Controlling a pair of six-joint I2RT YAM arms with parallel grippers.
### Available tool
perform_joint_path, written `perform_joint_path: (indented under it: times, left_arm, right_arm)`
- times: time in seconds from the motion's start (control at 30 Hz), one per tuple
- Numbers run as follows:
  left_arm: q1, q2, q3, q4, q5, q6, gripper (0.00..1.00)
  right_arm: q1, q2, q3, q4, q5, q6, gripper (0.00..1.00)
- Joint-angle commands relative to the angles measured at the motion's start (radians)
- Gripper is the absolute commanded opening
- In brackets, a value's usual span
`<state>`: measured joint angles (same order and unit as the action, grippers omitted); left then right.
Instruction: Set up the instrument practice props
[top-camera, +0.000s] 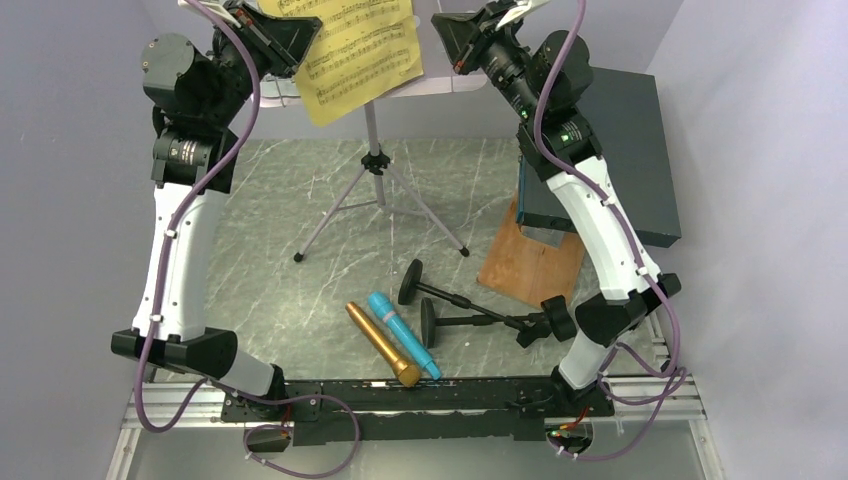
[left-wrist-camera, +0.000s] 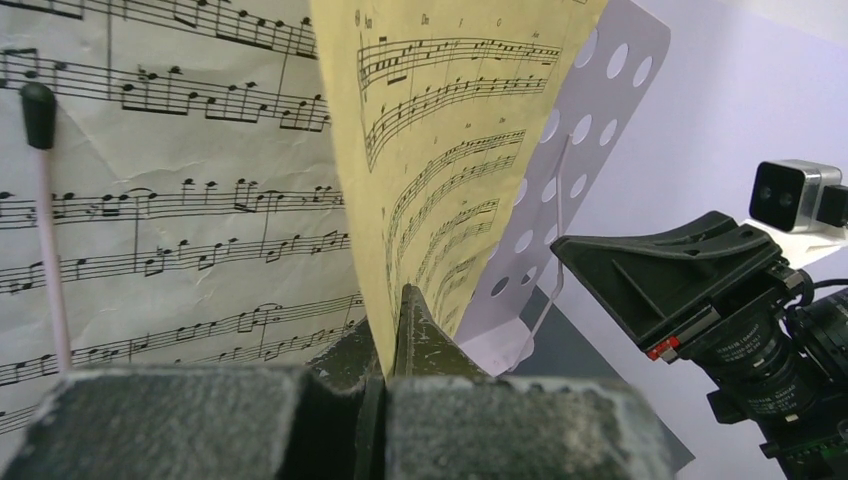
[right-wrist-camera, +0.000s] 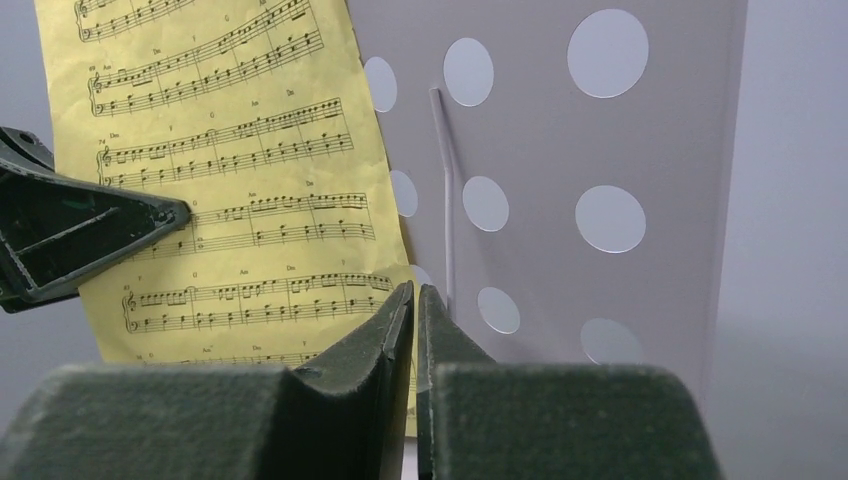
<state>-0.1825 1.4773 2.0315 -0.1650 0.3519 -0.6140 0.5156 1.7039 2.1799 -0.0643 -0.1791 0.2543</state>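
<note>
Your gray marbled tabletop fills the middle of the top view. A dark teal box sits at the right, with a flat brown board poking out from under its lower left corner.

The music stand is upright at the upper centre, its silver tripod legs spread on the tabletop and its pale perforated desk at the top edge. A yellow sheet-music page lies on the desk, overlapping a white page to its left.

Two black round-based mic holders lie on their sides at lower centre right, one just above the other. Left of them, the blue microphone and gold microphone lie side by side and touching.

Your left claw is at the upper left, pinched on the left edge of the yellow page. Your right claw is at the upper right beside the desk, narrow, with only a sliver between its fingers.
</note>
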Motion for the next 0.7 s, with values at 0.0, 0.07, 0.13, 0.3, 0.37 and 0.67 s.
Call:
perform_joint_path:
  times: [0.0, 0.07, 0.13, 0.3, 0.37, 0.67]
  left_arm:
    - [0.005, 0.003, 0.036, 0.039, 0.065, 0.004, 0.00]
    - [0.005, 0.005, 0.038, 0.039, 0.072, 0.015, 0.00]
    - [0.006, 0.006, 0.043, 0.039, 0.080, 0.028, 0.00]
    - [0.006, 0.020, 0.065, 0.020, 0.086, 0.052, 0.00]
    - [0.005, 0.032, 0.081, 0.010, 0.099, 0.059, 0.00]
    - [0.006, 0.028, 0.072, 0.024, 0.117, 0.070, 0.00]
  right_arm:
    - [-0.005, 0.003, 0.048, 0.030, 0.006, -0.014, 0.06]
    - [-0.005, 0.007, 0.047, 0.039, -0.013, -0.006, 0.00]
    - [-0.005, 0.004, 0.038, 0.056, -0.024, -0.003, 0.00]
    - [-0.005, -0.008, 0.005, 0.105, -0.035, -0.003, 0.00]
    - [-0.005, -0.012, -0.004, 0.117, -0.040, -0.003, 0.00]
    - [-0.005, -0.083, -0.095, 0.122, 0.019, 0.010, 0.24]
